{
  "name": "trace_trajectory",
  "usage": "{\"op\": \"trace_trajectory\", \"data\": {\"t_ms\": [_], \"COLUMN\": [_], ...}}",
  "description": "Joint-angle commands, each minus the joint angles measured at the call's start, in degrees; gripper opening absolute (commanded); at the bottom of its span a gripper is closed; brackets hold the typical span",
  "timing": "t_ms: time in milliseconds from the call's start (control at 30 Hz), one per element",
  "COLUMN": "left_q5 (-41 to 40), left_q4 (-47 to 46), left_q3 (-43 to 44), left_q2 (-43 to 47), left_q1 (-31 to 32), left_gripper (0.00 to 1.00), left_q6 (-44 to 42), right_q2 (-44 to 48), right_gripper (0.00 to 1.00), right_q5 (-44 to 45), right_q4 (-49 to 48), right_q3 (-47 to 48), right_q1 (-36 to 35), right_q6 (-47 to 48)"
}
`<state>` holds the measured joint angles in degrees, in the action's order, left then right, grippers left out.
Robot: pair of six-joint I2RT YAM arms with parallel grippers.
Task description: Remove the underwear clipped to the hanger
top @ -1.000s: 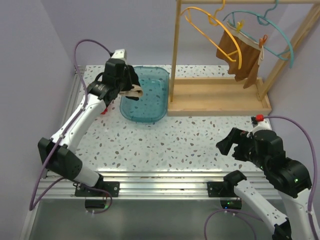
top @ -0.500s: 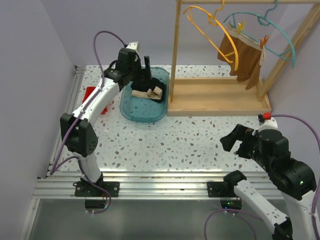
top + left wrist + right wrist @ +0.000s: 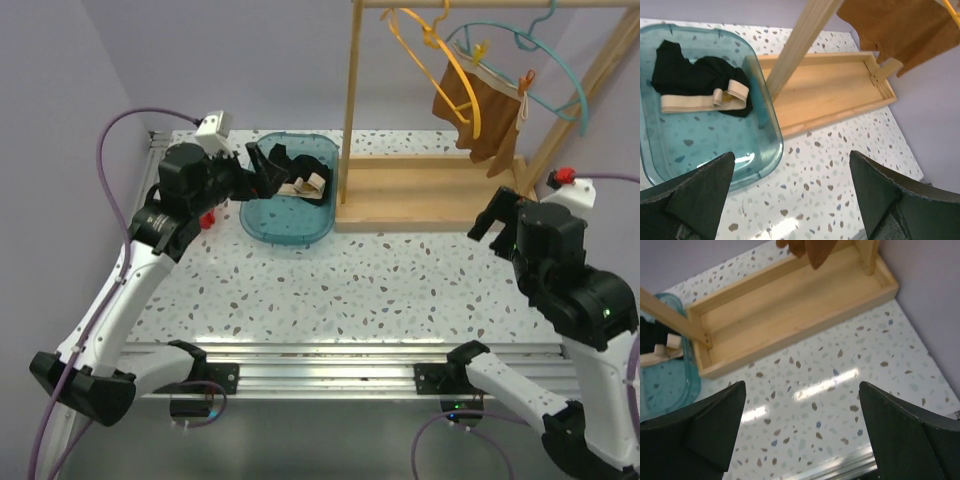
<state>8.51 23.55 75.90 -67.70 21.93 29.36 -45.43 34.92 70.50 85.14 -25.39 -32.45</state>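
Left claw (image 3: 268, 168) hovers spread wide and empty at the left edge of the translucent teal plastic tub (image 3: 290, 236), where the black cloth underwear with beige waistband (image 3: 298, 184) lies crumpled. Further right, the rust-brown cloth underwear (image 3: 487, 112) hangs clipped to the teal wire hanger (image 3: 583, 105) on the pale wooden rack (image 3: 440, 200). Right claw (image 3: 497, 214), spread wide and empty, hangs near the rack's base.

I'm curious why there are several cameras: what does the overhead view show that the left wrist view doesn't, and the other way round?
Only overhead: both arms, the open right hand, and the teal hanger whose clips hold the brown underwear. Only the left wrist: the black underwear unobstructed in the tub; overhead, the left hand hides part. Both: tub, wooden stand base, brown underwear.
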Motion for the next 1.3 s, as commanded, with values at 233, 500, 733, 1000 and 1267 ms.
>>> {"op": "trace_trajectory", "data": {"t_ms": [233,500,733,1000,1267], "left_q5": [10.03,12.66,13.37,11.53,9.42], "left_q4": [2.82,3.43,6.68,12.22,16.09], "left_q3": [-8.92,-10.07,-6.12,-4.18,-2.51], "left_q2": [11.97,14.7,13.47,15.49,17.34], "left_q1": [0.04,0.04,0.04,-0.05,0.04], "left_gripper": [1.0,1.0,1.0,1.0,1.0], "left_q6": [0.96,0.43,-0.62,-1.68,-2.12], "right_q2": [-22.32,-32.97,-36.39,-43.68,-48.35], "right_gripper": [0.99,0.99,0.99,0.99,0.99], "right_q5": [28.71,37.32,36.8,27.51,5.44], "right_q4": [-25.21,-43.99,-45.63,-32.99,-23.31], "right_q3": [21.19,25.08,24.1,32.53,39.65], "right_q1": [1.65,11.93,18.52,24.33,33.99], "right_q6": [28.46,51.56,48.19,32.9,17.08]}}
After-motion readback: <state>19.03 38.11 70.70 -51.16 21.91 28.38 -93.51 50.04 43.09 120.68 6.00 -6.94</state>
